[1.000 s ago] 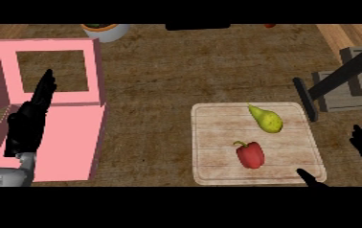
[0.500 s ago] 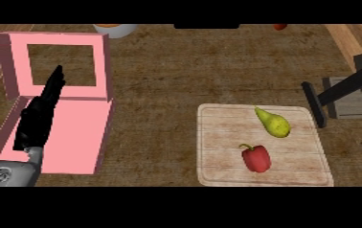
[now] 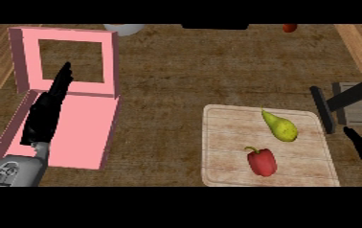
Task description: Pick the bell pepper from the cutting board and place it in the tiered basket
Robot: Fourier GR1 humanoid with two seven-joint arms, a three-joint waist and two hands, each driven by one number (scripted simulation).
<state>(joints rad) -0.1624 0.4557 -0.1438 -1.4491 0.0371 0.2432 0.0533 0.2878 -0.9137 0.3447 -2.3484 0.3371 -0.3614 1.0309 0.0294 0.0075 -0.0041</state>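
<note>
Pepper [image 3: 262,162] sits red and untouched on my cutting board [image 3: 226,141], toward its near edge, stem pointing up-left. Just beyond it on the same board I see a yellow-green pear [image 3: 281,126], apart from the pepper. Off the board's right side stands the dark frame of the tiered basket [image 3: 338,100]. My right hand [image 3: 352,138] only shows as a black tip at the right edge; whether its fingers are open I cannot tell. My left hand [image 3: 48,111] is far left, fingers straight, holding nothing, over a pink open box [image 3: 84,136]
</note>
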